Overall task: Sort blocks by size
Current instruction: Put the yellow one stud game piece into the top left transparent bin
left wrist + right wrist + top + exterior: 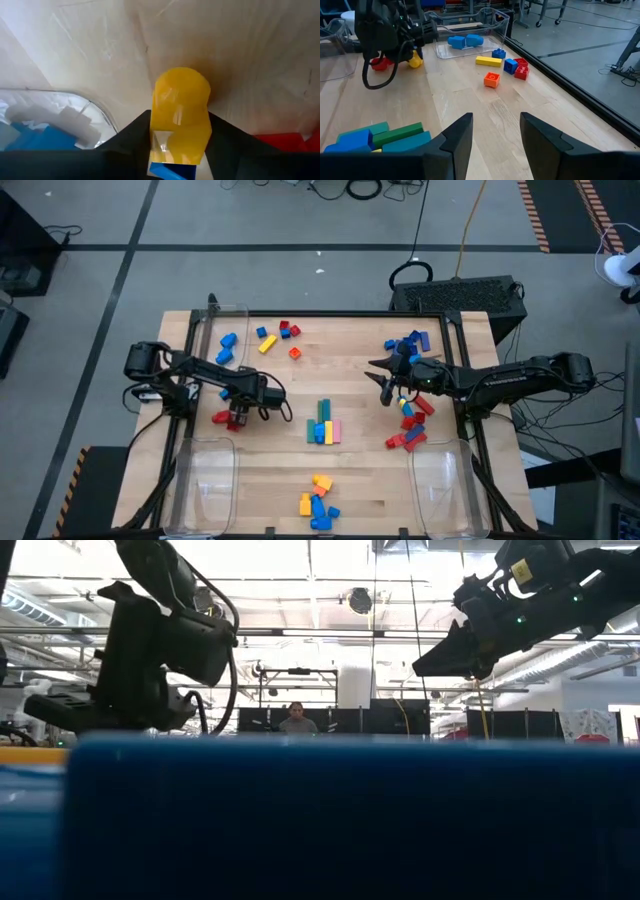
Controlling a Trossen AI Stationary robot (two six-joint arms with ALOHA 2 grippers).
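Small plastic blocks lie in groups on the wooden table: long green, blue, yellow and pink bars in the middle [323, 425], an orange, yellow and blue group near the front [318, 505], mixed small ones at the far left [275, 335], and blue and red ones on the right [410, 420]. My left gripper [238, 415] is shut on a yellow block [180, 120] beside red blocks [222, 418]. My right gripper [495, 122] is open and empty above the table, right of the middle [385, 387]. My left gripper pinches the yellow block by two opposite sides [155, 135] between its two fingers [227, 140], the block's round stud pointing away from the gripper. The right wrist view shows the block [415, 61] low over the table; whether it rests on the wood I cannot tell.
Clear plastic bins stand at the corners: far left [222, 330] holding blue blocks, near left [205, 480] and near right [445, 490]. A blue block close to the low camera [340, 820] fills that view's lower half. A person shows in the room behind [296, 720].
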